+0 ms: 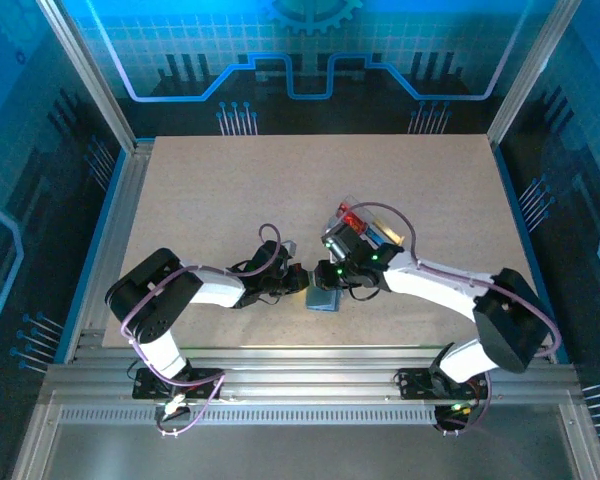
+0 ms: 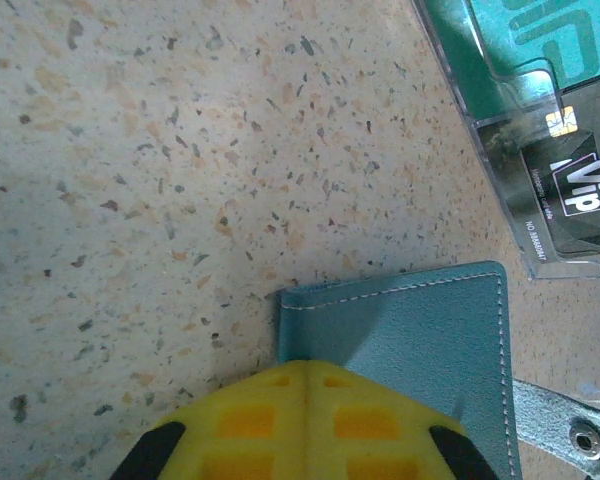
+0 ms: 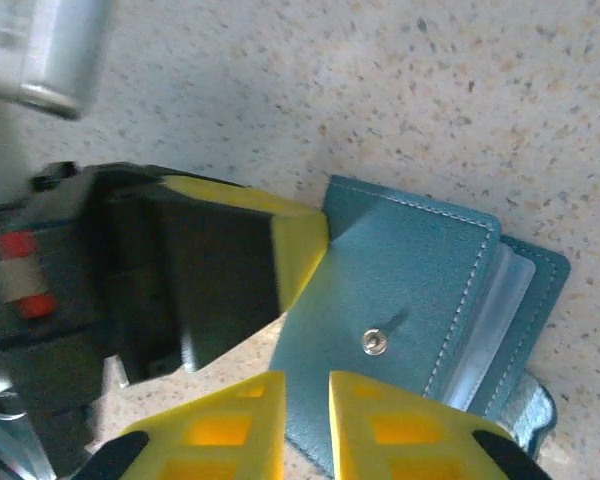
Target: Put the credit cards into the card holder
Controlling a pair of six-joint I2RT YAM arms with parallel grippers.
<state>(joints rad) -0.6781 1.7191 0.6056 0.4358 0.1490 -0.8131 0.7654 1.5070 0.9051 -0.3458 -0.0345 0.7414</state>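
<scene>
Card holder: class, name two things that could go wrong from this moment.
The left end effector appears to pinch only a corner of the card holder; it may slip free or drag. The flap is barely lifted over the clear sleeves, so it could fall shut before loading.

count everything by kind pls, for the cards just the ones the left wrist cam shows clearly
card holder: 1
clear tray: 1
cards in the tray: 2, a teal card and a black Vip card
grippers: 2, left gripper and right gripper
total: 6
</scene>
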